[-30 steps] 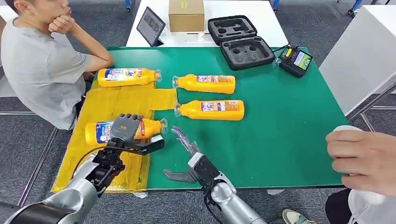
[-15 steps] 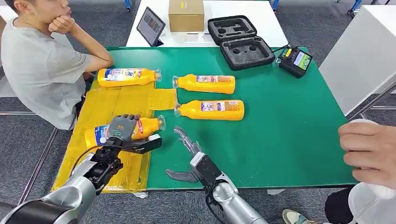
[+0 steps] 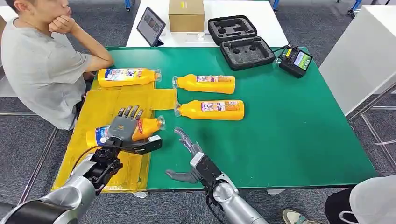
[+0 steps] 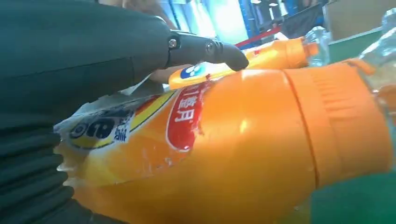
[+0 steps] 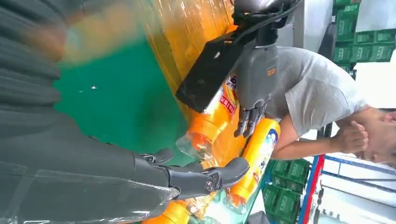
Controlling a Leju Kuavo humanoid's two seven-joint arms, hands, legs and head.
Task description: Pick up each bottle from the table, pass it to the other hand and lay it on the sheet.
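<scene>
Left hand [image 3: 123, 127], head view: fingers extended and spread above a yellow-orange bottle [image 3: 147, 127] that lies on its side on the yellow sheet [image 3: 100, 105], cap toward the green table [image 3: 289, 126]; whether the palm touches the bottle cannot be told. Right hand [image 3: 187, 156] hovers open over the green surface just beside the sheet's edge, fingers apart, holding nothing. A second bottle [image 3: 127, 77] lies at the sheet's far end; two more [image 3: 205, 84] [image 3: 211, 110] lie on bare green, well apart from both hands. Behind the table stand a white bench with a cardboard box [image 3: 186, 15], a tablet [image 3: 150, 25] and an open foam-lined case [image 3: 240, 42]; a seated person [image 3: 39, 65] rests an elbow near the table's corner. Left wrist view: the bottle [image 4: 243, 149] lies close under the hand [image 4: 70, 70], a dark finger [image 4: 210, 49] stretched straight above its label — not curled round it. Right wrist view: the right hand's fingers [image 5: 201, 179] are extended and empty, the left hand [image 5: 254, 79] seen over the bottle [image 5: 210, 121] on the sheet [image 5: 187, 28].
</scene>
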